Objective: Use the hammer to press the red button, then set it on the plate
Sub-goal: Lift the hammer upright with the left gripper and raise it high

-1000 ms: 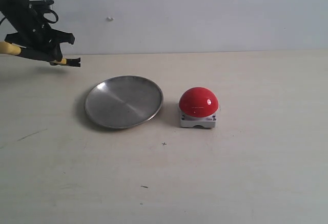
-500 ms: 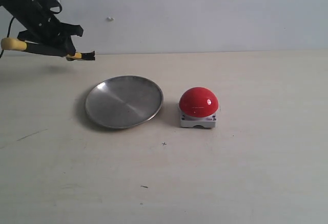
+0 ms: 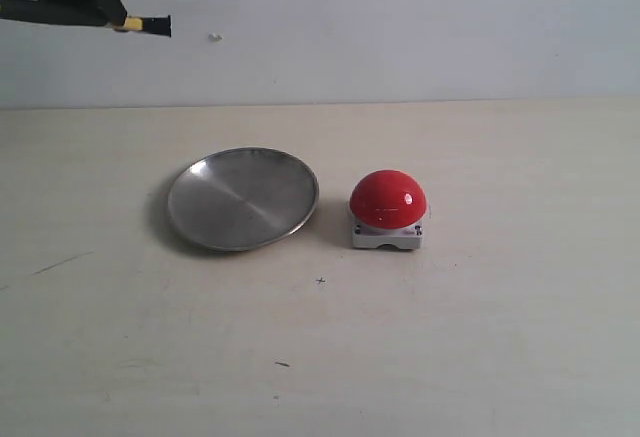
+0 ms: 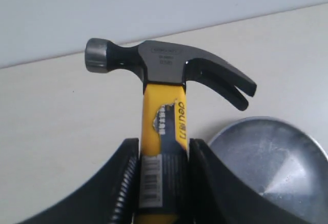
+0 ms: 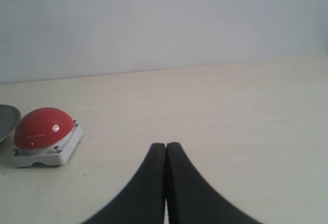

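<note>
Hammer (image 4: 164, 62) has a dark metal head with a round face and a split claw. Its neck is yellow with a sticker on it. The left gripper (image 4: 164, 149) is clamped on that neck and holds the hammer high in the air at the far left. The plate (image 3: 243, 199) is round, shiny and bare. The red button (image 3: 387, 197) sits just right of it. The right gripper (image 5: 166, 149) has its fingers pressed together.

left gripper (image 4: 163, 157): high up, fingers clamped on the hammer (image 4: 159, 62) at its neck
right gripper (image 5: 166, 149): fingertips pressed together
</note>
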Robot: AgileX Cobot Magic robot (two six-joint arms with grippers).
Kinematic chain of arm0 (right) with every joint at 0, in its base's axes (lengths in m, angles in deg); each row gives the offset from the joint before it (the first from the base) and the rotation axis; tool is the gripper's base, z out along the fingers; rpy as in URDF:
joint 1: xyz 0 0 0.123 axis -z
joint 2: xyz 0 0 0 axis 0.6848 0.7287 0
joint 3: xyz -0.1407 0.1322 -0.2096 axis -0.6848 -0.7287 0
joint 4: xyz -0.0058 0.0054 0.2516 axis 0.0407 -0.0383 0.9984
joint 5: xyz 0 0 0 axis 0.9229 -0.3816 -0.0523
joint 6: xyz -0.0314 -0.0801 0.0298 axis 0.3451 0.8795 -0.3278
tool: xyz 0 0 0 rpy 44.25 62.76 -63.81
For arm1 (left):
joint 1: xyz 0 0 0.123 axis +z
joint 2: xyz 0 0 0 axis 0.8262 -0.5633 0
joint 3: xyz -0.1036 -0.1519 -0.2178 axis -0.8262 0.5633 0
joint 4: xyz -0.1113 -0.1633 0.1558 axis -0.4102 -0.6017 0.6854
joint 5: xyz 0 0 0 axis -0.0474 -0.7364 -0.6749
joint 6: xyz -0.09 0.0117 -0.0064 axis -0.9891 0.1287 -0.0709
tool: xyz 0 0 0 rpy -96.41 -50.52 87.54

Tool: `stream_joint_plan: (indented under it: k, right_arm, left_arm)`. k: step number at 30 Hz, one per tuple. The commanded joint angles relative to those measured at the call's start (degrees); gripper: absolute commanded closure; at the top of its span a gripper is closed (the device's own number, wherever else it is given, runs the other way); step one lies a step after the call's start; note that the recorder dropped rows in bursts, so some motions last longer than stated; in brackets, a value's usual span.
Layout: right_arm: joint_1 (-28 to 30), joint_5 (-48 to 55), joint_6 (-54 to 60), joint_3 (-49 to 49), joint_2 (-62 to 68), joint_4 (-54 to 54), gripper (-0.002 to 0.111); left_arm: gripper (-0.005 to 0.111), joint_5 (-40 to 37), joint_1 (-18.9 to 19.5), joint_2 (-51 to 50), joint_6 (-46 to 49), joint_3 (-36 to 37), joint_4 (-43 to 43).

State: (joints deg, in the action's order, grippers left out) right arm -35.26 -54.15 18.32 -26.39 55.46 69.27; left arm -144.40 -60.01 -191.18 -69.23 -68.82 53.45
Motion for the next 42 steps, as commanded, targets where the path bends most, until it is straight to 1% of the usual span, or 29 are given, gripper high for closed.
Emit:
stream_joint_plan:
  k: [1, 5, 7, 10, 13, 14, 16, 17, 19, 22, 25, 27, 29, 30, 33, 34, 38, 40, 42]
  right_arm:
    - [0.32, -0.23, -0.01, -0.27, -0.32, 0.00, 0.108]
    - [0.32, -0.23, -0.01, -0.27, -0.32, 0.00, 0.108]
    - [0.32, -0.23, -0.01, -0.27, -0.32, 0.00, 0.108]
    - [0.32, -0.23, -0.01, -0.27, -0.32, 0.00, 0.108]
    - [0.32, -0.23, -0.01, -0.27, -0.32, 0.00, 0.108]
    - [0.32, -0.23, -0.01, -0.27, -0.32, 0.00, 0.108]
    - [0.32, -0.23, -0.01, -0.27, -0.32, 0.00, 0.108]
    - [0.32, -0.23, -0.01, -0.27, -0.32, 0.00, 0.108]
    - [0.32, -0.23, -0.01, -0.27, -0.32, 0.00, 0.108]
    - [0.32, -0.23, -0.01, -0.27, -0.32, 0.00, 0.108]
    - [0.32, -0.23, -0.01, -0.27, -0.32, 0.00, 0.108]
    - [0.32, -0.23, -0.01, -0.27, -0.32, 0.00, 0.108]
    - [0.32, -0.23, -0.01, -0.27, -0.32, 0.00, 0.108]
    - [0.32, -0.23, -0.01, -0.27, -0.32, 0.00, 0.108]
    - [0.32, -0.23, -0.01, -0.27, -0.32, 0.00, 0.108]
    - [0.32, -0.23, -0.01, -0.27, -0.32, 0.00, 0.108]
    - [0.32, -0.23, -0.01, -0.27, -0.32, 0.00, 0.108]
    - [0.32, -0.23, -0.01, -0.27, -0.32, 0.00, 0.108]
    - [0.32, -0.23, -0.01, -0.27, -0.32, 0.00, 0.108]
  left_arm:
    - [0.107, 1.08, -2.17, 4.95, 0.64, -0.46, -0.91]
    - [0.107, 0.68, -3.79, 8.44, 0.17, 2.10, 2.51]
    - [0.107, 0.78, -3.79, 10.96, 0.17, 4.59, 3.47]
    - [0.107, 2.11, -3.79, 15.43, 0.17, 11.01, 3.87]
    - [0.107, 6.13, -3.79, 21.19, 0.17, 20.00, 5.05]
    - [0.107, 8.95, -3.79, 24.10, 0.17, 24.83, 4.93]
    - [0.107, 14.13, -3.79, 28.41, 0.30, 32.11, 5.09]
    - [0.107, 18.85, -3.79, 32.00, 0.30, 38.09, 5.09]
    - [0.107, 26.02, -3.79, 37.60, 0.40, 47.51, 4.45]
    - [0.107, 41.50, -3.79, 46.97, 1.73, 63.57, 0.43]
    - [0.107, 57.71, -3.94, 54.15, 2.97, 76.76, -5.02]
    - [0.107, 65.95, -4.54, 57.99, 2.97, 83.66, -9.01]
    - [0.107, 74.04, -6.62, 61.74, 2.97, 90.44, -10.90]
    - [0.107, 76.81, -7.77, 63.37, 2.87, 92.79, -11.51]
    - [0.107, 85.50, -12.79, 67.37, 1.72, 99.70, -11.65]
    - [0.107, 86.64, -14.13, 68.15, 1.72, 100.60, -11.65]
    - [0.107, 86.37, -19.55, 70.22, 1.72, 102.63, -11.53]
    - [0.107, 86.61, -21.17, 70.22, 1.72, 103.65, -11.53]
    - [0.107, 89.57, -23.48, 70.22, 1.85, 105.35, -10.31]
